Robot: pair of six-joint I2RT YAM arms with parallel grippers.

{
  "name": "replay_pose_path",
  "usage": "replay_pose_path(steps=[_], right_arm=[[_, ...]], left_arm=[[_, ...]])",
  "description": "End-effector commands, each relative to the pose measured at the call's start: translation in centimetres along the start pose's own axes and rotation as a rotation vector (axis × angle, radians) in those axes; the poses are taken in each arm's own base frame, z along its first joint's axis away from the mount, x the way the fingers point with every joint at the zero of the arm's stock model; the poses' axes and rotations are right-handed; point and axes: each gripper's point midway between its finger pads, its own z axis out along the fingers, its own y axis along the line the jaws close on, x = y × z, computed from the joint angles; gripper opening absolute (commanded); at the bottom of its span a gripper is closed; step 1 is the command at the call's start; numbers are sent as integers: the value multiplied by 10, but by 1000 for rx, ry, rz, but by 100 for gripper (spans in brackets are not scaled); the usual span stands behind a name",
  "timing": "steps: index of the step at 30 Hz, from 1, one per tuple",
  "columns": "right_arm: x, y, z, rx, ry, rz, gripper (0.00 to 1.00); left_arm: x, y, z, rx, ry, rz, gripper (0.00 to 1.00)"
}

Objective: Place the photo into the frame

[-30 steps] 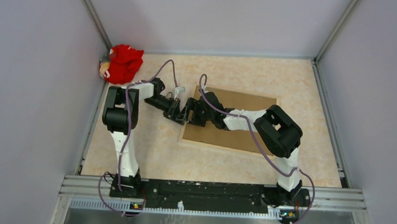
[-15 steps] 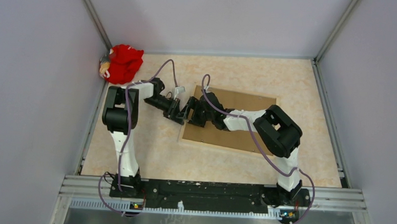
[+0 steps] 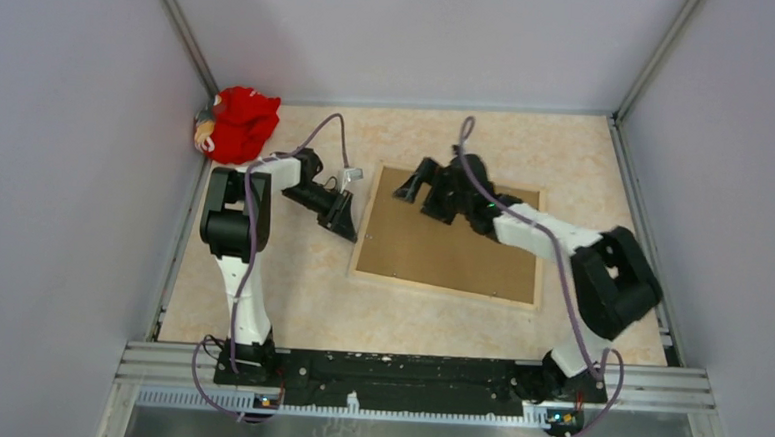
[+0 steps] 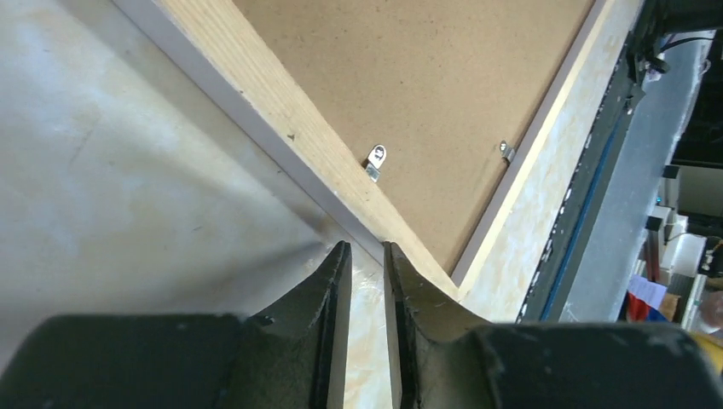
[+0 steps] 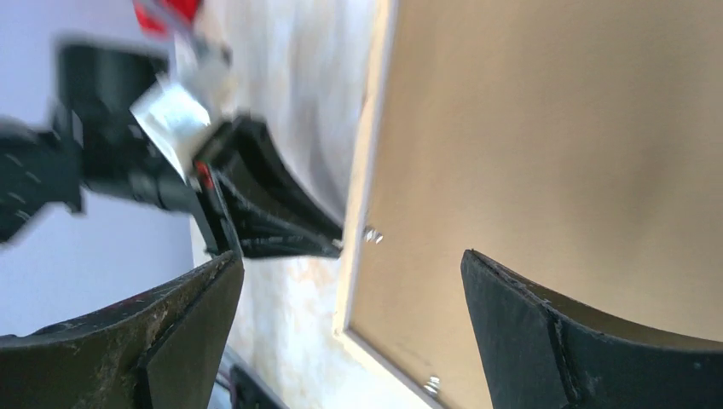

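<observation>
The frame [image 3: 438,286] is lying face down on the counter [image 3: 289,293], with the brown backing board [image 3: 452,247] sitting inside its wood rim. The photo is not showing. The left pincer [image 4: 367,249] is sitting just beside the rim's left edge, jaws a slit apart and gripping nothing. The right pincer [image 5: 349,256] is hovering over the board, wide open and empty. The step in hand is probably securing the board. That is calling for nudging each metal tab [image 4: 375,159] gently sideways while the left arm is bracing the rim.

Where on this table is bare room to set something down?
Free: the far strip between the frame and the back wall, and the near strip between the frame and the arm bases. Crowded: the frame's left edge, where the left hand sits, with the right hand above the frame.
</observation>
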Motion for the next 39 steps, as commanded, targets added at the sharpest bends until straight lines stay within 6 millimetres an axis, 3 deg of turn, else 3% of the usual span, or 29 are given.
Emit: replay_pose_path(steps=[1, 7, 11, 18, 23, 25, 29, 31, 35, 39], right_arm=[[-76, -58, -79, 190, -183, -21, 99], [-118, -183, -163, 494, -336, 135, 99], [-121, -221, -179, 558, -373, 184, 99], [-119, -257, -161, 632, -332, 213, 99], [-118, -265, -148, 621, -322, 227, 99], [-123, -256, -148, 589, -318, 212, 99], [-151, -223, -167, 515, -389, 152, 99], [-170, -224, -187, 528, -447, 157, 99], [-186, -245, -209, 569, -492, 206, 99], [-184, -278, -205, 628, -483, 249, 99]], left_arm=[[-13, 2, -17, -81, -1, 107, 27], [4, 22, -11, -187, 68, 145, 28], [14, 24, -4, -227, 102, 178, 27], [28, 14, 9, -253, 157, 242, 27], [45, 5, 23, -250, 217, 282, 27], [48, 4, 25, -251, 230, 290, 27], [49, 6, 23, -263, 240, 299, 27], [49, 6, 23, -259, 247, 298, 27], [46, 4, 23, -251, 243, 300, 27], [45, 3, 24, -240, 245, 298, 27]])
